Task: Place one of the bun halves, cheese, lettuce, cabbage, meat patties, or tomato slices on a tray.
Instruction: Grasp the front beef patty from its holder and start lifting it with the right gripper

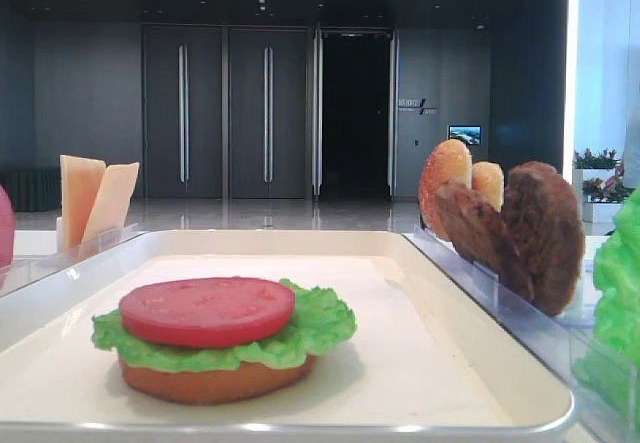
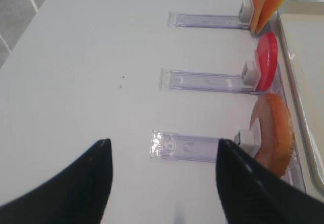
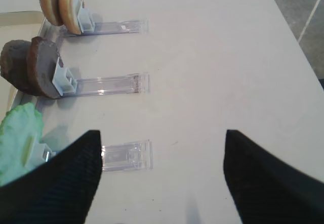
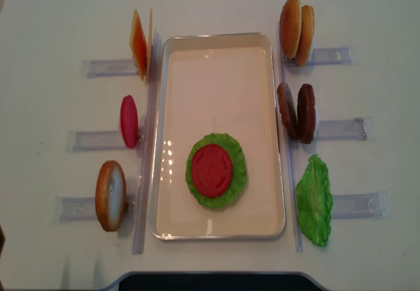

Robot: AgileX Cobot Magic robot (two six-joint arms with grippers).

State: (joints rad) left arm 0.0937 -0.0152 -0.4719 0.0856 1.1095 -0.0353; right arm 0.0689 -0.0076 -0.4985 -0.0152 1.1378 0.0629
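The cream tray [image 4: 216,41] lies mid-table. On it a bun half [image 1: 215,383] carries a lettuce leaf [image 4: 216,137] and a tomato slice [image 4: 212,170]. Left racks hold cheese [image 4: 139,43], a tomato slice [image 4: 129,121] and a bun half [image 4: 110,195]. Right racks hold two bun halves [image 4: 296,31], two meat patties [image 4: 296,112] and another lettuce leaf [image 4: 315,200]. My right gripper [image 3: 162,133] hangs open over the lettuce rack's outer end. My left gripper [image 2: 163,141] hangs open over the bun rack's outer end. Both are empty. No cabbage shows.
Clear plastic racks [image 4: 341,130] stick out sideways from both long sides of the tray. The white table's left edge [image 2: 30,27] and right edge [image 3: 298,37] drop to grey floor. A dark robot base [image 4: 210,283] sits at the near edge.
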